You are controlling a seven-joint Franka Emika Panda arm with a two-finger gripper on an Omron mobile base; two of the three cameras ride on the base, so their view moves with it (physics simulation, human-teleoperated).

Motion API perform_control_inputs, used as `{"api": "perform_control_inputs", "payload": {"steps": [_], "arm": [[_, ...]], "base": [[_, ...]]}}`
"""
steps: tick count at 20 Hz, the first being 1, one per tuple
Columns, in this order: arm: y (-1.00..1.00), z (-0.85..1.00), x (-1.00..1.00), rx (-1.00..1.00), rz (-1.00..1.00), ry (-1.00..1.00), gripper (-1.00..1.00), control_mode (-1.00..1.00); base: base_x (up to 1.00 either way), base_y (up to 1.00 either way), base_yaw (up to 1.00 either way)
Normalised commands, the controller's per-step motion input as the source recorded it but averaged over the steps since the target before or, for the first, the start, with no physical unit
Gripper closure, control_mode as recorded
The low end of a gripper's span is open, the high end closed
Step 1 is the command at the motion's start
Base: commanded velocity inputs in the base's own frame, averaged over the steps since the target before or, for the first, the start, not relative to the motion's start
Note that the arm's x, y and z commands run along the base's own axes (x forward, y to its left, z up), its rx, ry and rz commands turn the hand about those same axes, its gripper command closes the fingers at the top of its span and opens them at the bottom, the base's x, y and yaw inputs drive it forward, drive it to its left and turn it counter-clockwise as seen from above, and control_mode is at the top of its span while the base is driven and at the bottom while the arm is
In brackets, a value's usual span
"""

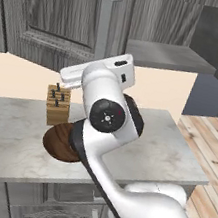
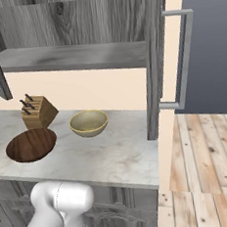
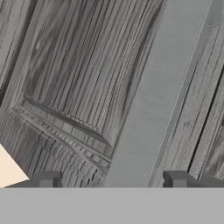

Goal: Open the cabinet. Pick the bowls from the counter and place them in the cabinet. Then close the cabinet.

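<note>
Tool [image 3: 113,179] jaws wide astride the cabinet door's bar handle [image 3: 148,109].

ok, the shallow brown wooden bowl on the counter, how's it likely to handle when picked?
The wooden bowl looks rigid, so it shouldn't flex. It sits wide and low on the counter, so it's unlikely to tip, though its shallow rim may give the fingers little to pinch. Pushed, it would probably slide on the smooth stone rather than roll.
</note>
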Motion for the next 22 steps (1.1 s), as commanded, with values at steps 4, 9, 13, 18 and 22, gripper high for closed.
{"api": "perform_control_inputs", "payload": {"steps": [4, 9, 13, 18, 22], "arm": [[-0.04, 0.00, -0.45, 0.00, 0.06, -0.09, -1.00, -1.00], [-0.24, 0.00, -0.45, -0.01, 0.06, -0.03, -1.00, -1.00], [-0.51, 0.00, -0.50, -0.02, 0.00, 0.00, -1.00, -1.00], [-0.53, 0.00, -0.50, -0.03, 0.00, 0.00, -1.00, -1.00], [-0.53, 0.03, -0.48, -0.01, 0.00, 0.00, -1.00, -1.00]], "base": [[0.00, 0.00, 0.00], [0.00, 0.00, 0.00], [0.00, 0.00, 0.00], [0.00, 0.00, 0.00], [0.00, 0.00, 0.00]]}}
